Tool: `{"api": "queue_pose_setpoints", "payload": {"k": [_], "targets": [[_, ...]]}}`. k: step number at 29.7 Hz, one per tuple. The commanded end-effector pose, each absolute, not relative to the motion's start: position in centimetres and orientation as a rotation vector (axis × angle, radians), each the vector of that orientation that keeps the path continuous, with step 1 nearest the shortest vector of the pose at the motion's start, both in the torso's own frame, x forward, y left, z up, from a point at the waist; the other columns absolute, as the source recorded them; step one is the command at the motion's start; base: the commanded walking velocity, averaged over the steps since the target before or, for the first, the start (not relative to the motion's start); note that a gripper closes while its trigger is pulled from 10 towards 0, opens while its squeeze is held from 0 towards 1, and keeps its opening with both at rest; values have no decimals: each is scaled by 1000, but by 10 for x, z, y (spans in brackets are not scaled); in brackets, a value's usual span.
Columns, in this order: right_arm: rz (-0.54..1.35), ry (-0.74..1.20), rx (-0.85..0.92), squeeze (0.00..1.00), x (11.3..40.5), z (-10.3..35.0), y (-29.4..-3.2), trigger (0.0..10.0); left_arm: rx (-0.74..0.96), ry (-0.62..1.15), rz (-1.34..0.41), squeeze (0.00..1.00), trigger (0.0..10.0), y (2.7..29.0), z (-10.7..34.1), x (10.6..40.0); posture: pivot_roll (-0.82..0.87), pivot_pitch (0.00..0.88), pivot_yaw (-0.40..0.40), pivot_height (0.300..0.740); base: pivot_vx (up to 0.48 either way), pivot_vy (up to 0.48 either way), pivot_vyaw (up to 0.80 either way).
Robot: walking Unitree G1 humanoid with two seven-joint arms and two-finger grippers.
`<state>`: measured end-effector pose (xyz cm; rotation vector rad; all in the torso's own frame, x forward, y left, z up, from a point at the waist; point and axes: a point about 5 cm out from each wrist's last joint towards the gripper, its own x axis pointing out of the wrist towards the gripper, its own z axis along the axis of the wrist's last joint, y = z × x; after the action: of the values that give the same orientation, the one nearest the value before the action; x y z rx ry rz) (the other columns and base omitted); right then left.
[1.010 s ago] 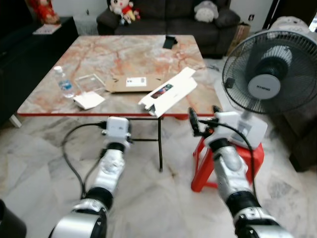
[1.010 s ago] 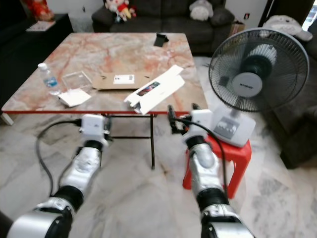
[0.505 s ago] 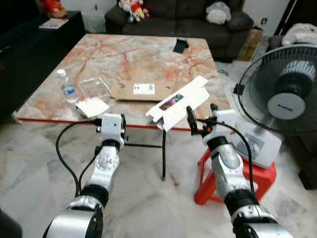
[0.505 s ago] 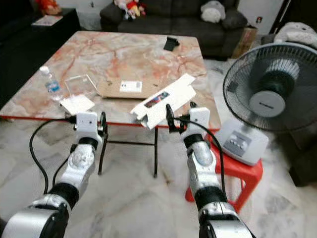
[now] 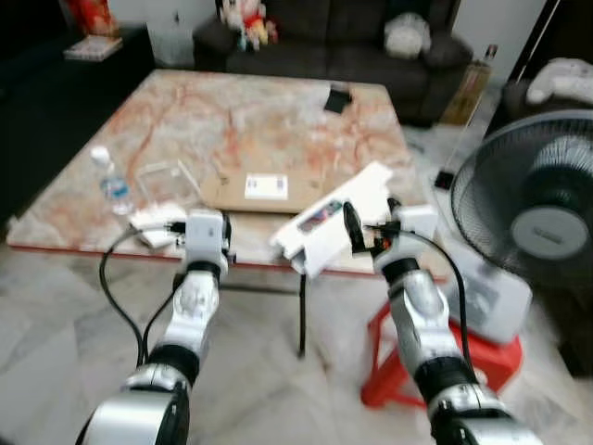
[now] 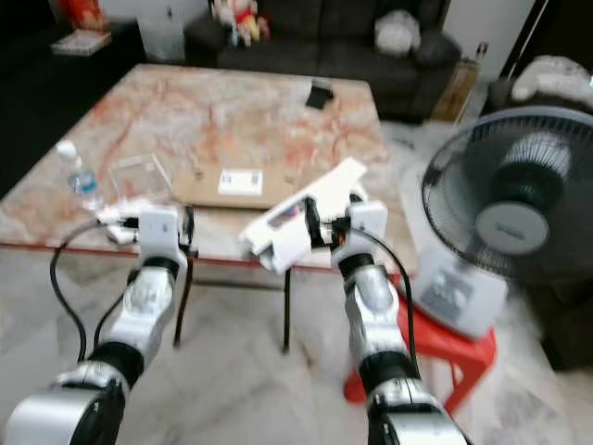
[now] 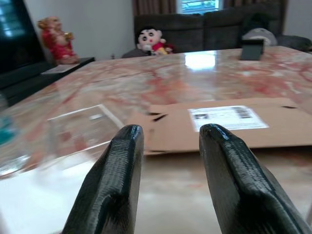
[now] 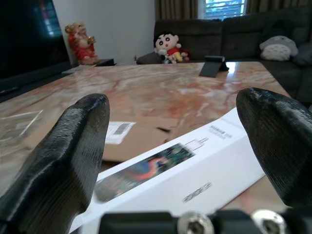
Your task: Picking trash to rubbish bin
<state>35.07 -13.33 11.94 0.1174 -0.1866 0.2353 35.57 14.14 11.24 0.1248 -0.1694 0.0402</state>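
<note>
A long white box (image 5: 335, 215) lies slanted at the near edge of the marble table (image 5: 250, 120), overhanging it. My right gripper (image 5: 372, 222) is open wide at the box's near end; in the right wrist view the box (image 8: 195, 170) lies ahead between the two fingers (image 8: 63, 151). A flat brown cardboard sheet (image 5: 264, 190) with a white label lies behind it. My left gripper (image 7: 168, 141) is open at the table edge, facing a clear plastic tray (image 7: 83, 126) and the cardboard (image 7: 234, 122). A white paper pad (image 5: 153, 222) sits by the left wrist.
A water bottle (image 5: 111, 181) stands near the table's left edge. A small black object (image 5: 338, 95) rests at the far side. A standing fan (image 5: 542, 213) on a red stool (image 5: 445, 348) is close on the right. A dark sofa (image 5: 334, 42) lies beyond.
The camera has come closer to the table. Both grippers have moved forward to the table's near edge, and the right one has closed in on the white box's near end.
</note>
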Motion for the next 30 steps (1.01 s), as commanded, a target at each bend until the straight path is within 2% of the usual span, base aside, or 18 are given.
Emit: {"api": "queue_pose_setpoints", "payload": {"k": [1, 18, 22, 24, 28, 29, 30], "targets": [[208, -192, 110, 0, 352, 122, -144, 10000, 122, -189, 2, 0, 10000, 130, 120, 359, -78, 10, -49, 740, 409, 0, 0], [221, -183, 122, 0, 352, 121, -140, 10000, 91, -184, -199, 0, 10000, 115, 126, 362, -75, 11, -47, 740, 393, 0, 0], [222, -182, 124, 0, 352, 120, -139, 10000, 43, -172, -242, 0, 10000, 113, 127, 363, -75, 8, -46, 740, 0, 0, 0], [220, -178, 123, 0, 352, 120, -140, 10000, 3, -138, -330, 0, 10000, 110, 130, 366, -76, 3, -43, 740, 0, 0, 0], [220, -172, 122, 0, 351, 118, -140, 10000, -4, -130, -359, 0, 10000, 116, 135, 369, -78, 0, -39, 740, 0, 0, 0], [221, -169, 122, 0, 351, 117, -139, 10000, -20, -127, -365, 1000, 10000, 119, 136, 370, -78, 0, -39, 740, 0, 0, 0], [222, -167, 122, 0, 351, 117, -139, 10000, -19, -129, -366, 1000, 10000, 120, 137, 370, -78, 0, -39, 740, 0, 0, 0]]}}
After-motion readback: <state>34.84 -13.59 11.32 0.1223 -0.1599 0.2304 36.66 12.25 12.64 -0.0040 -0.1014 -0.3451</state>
